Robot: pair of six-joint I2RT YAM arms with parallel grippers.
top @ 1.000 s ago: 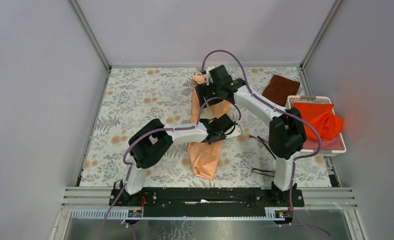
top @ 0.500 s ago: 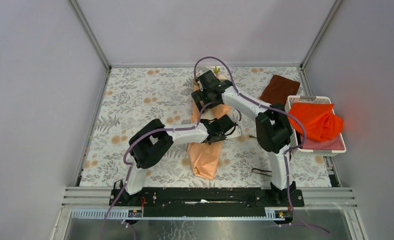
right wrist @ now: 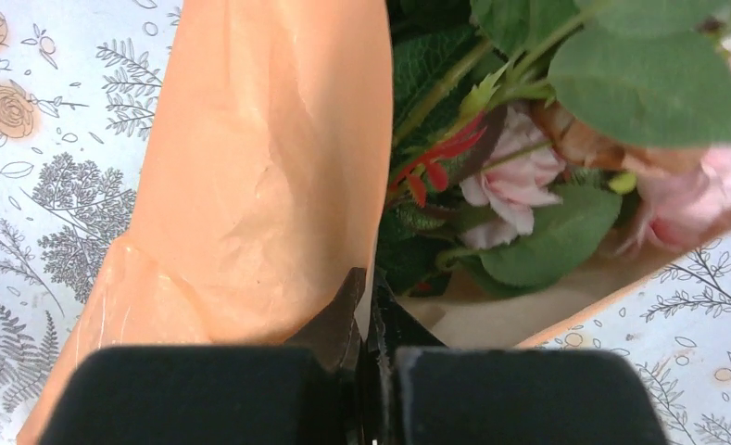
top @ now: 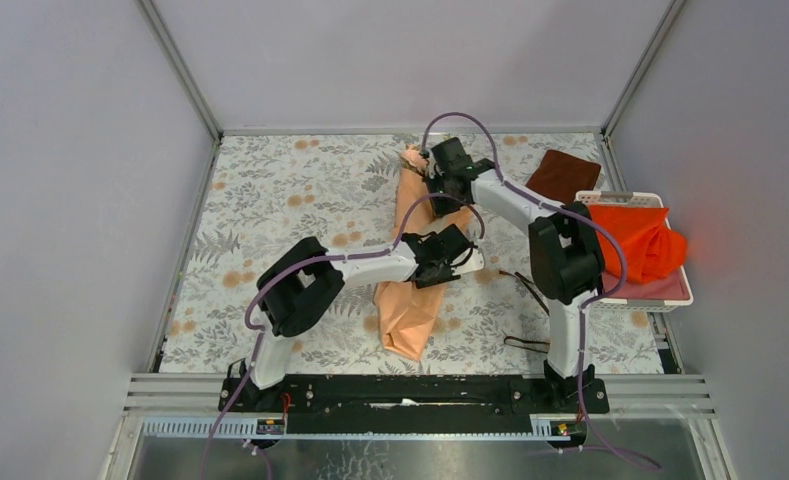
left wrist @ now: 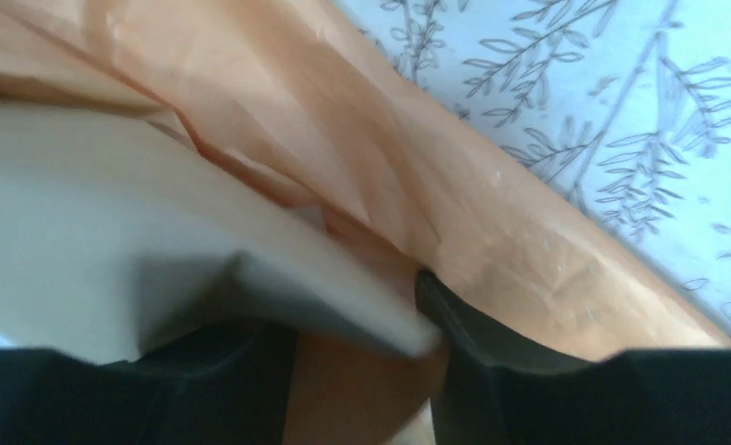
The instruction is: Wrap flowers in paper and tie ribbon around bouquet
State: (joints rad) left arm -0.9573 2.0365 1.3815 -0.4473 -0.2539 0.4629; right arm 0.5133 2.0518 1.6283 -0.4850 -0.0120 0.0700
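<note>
The right claw (right wrist: 366, 306) has swung toward four o'clock and is pinched shut on the paper (right wrist: 250, 185) edge by the flowers (right wrist: 514, 190). The bouquet (top: 410, 310) runs twelve-to-six; the left claw (left wrist: 357, 371), half open, straddles its middle.

You are working in a robotics lab cell, not a home or a shop. Plain grey panels (top: 70, 200) close the desk (top: 610, 345) in on three sides, held by bare aluminium posts (top: 180, 70). Two white-and-black arms (top: 510, 205) are bolted to a black rail (top: 410, 392) at the near edge. Purple cables (top: 270, 285) loop along them, and the left gripper (top: 440, 262) and right gripper (top: 428, 166) reach over the desk. A flower-printed cloth (top: 260, 200), a white basket (top: 682, 290) and a folded brown cloth (top: 562, 175) sit as staged props.
</note>
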